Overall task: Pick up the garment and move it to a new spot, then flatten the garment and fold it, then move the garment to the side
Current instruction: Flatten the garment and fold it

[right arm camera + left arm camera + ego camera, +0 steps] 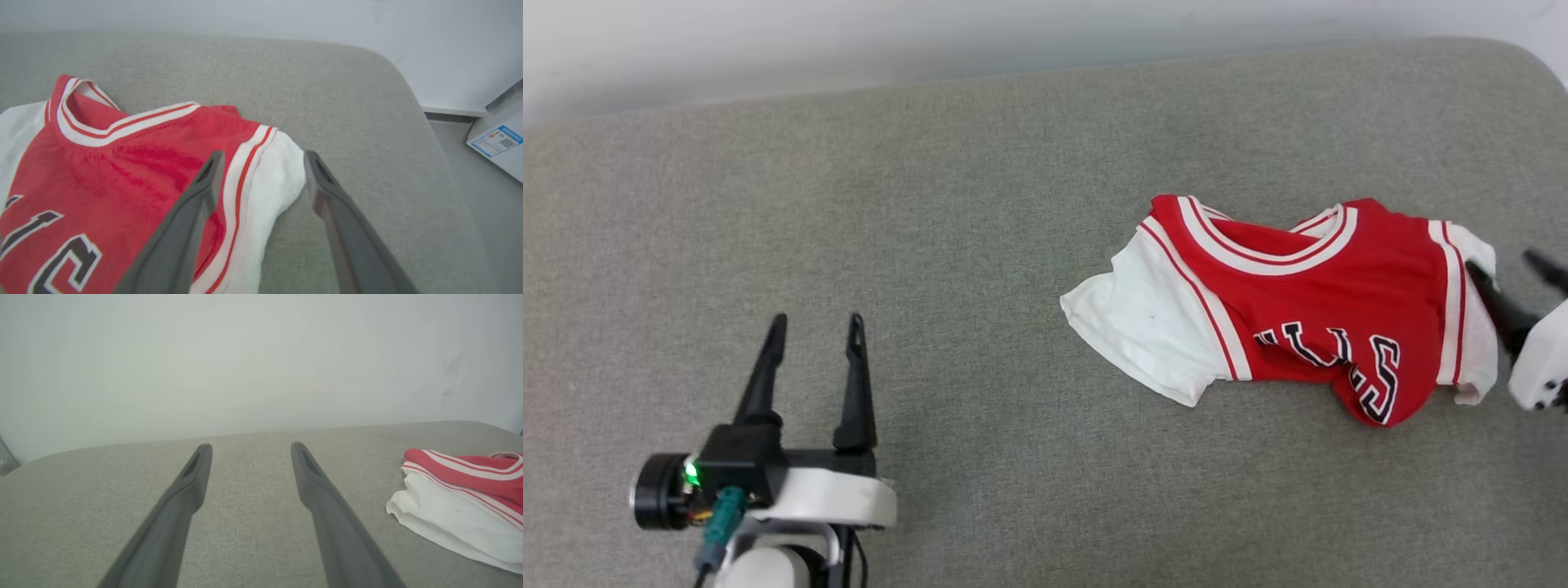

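a wide grey cushioned surface [980,269] runs across the head view, with a pale wall [245,355] behind it. the garment [1307,302] lies on the right part of that surface, front side up and rumpled. its striped collar [1258,245] is toward the wall and one white sleeve [1143,327] is spread out to the left. its lower red part is bunched, so the black lettering [1347,359] is creased and only partly readable.

the left gripper [817,320] is at the lower left, well apart from the garment, over bare fabric. its two dark fingers are spread and hold nothing.

the right gripper [1503,261] comes in from the right edge at the garment's other white sleeve [273,183]. its fingers [204,188] stand wide apart, one over the striped shoulder trim and the other just beside the sleeve's outer edge. nothing is pinched between them. whether a fingertip touches the cloth is hard to tell.

a small blue-printed label [496,141] lies beyond the surface's rounded corner.
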Tool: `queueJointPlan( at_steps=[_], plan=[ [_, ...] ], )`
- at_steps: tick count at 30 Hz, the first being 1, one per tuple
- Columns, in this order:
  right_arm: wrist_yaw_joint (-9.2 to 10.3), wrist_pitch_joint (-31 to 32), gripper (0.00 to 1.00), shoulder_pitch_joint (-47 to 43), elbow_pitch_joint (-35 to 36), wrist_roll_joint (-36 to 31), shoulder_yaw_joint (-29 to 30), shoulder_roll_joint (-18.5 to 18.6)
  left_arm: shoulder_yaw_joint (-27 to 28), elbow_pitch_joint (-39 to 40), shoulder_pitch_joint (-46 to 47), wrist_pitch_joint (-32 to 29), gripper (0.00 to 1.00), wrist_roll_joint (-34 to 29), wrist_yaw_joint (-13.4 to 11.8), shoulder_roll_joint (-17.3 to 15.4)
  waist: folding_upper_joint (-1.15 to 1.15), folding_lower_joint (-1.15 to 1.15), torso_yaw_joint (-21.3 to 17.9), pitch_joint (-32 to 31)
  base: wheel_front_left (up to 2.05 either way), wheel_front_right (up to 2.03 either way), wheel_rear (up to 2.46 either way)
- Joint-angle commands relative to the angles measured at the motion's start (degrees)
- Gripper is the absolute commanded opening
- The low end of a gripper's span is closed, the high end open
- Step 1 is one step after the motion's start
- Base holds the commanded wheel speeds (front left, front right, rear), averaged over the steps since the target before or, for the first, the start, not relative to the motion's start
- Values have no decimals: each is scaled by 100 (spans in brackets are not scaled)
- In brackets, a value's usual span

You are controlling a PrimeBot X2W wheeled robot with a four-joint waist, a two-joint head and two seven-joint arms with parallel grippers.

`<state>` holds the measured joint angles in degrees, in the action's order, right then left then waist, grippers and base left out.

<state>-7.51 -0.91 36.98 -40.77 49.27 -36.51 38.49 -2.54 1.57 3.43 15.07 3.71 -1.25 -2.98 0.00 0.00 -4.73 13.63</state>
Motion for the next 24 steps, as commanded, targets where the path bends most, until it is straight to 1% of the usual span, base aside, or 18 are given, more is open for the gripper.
queueJointPlan(
  at_steps=[1, 3, 5, 8, 10, 13, 15, 18, 20, 24],
  plan=[
    [4, -293, 100, 86, 19, -240, 142, 61, 86, 15, 168, 15, 100, 2, 73, -63, 0, 0, -47, -72, 0, 0, 0],
    [4, -705, 100, 128, 71, -578, 365, 34, 171, -7, 334, 15, 100, -11, 176, -142, 0, 0, -74, -100, 0, 0, 0],
    [4, -1074, 100, 143, 161, -942, 656, -79, 197, -86, 519, 15, 100, -45, 296, -235, 0, 0, -97, -117, 0, 0, 0],
    [4, -1376, 100, 58, 480, -1520, 1369, -319, 206, -246, 911, 15, 100, 9, 484, -386, 0, 0, -126, -110, 0, 0, 0],
    [4, -1423, 100, -130, 896, -2005, 2005, -598, 123, -439, 1192, 3, 100, -36, 592, -540, 0, 0, -154, -89, 0, 0, 0],
    [4, -1424, 100, -651, 1933, -2818, 2992, -1225, -66, -645, 1725, -218, 100, 1, 730, -745, 0, 0, -188, -24, 0, 0, 0],
    [4, -1425, 100, -1037, 2631, -3303, 3481, -1666, -223, -749, 2040, -495, 100, 104, 786, -851, 0, 0, -205, 28, 0, 0, 0],
    [4, -1427, 100, -1559, 3505, -3800, 3871, -2241, -569, -849, 2575, -1060, 100, 310, 851, -1050, 0, 0, -222, 120, 0, 0, 0],
    [4, -1427, 100, -1850, 3906, -4005, 3980, -2521, -917, -872, 2950, -1479, 100, 518, 858, -1186, 0, 0, -236, 191, 0, 0, 0],
    [4, -1427, 100, -2121, 4478, -4179, 4038, -2852, -1792, -799, 3764, -2366, 100, 1236, 862, -1560, 0, 0, -319, 373, 0, 0, 0]
  ],
)
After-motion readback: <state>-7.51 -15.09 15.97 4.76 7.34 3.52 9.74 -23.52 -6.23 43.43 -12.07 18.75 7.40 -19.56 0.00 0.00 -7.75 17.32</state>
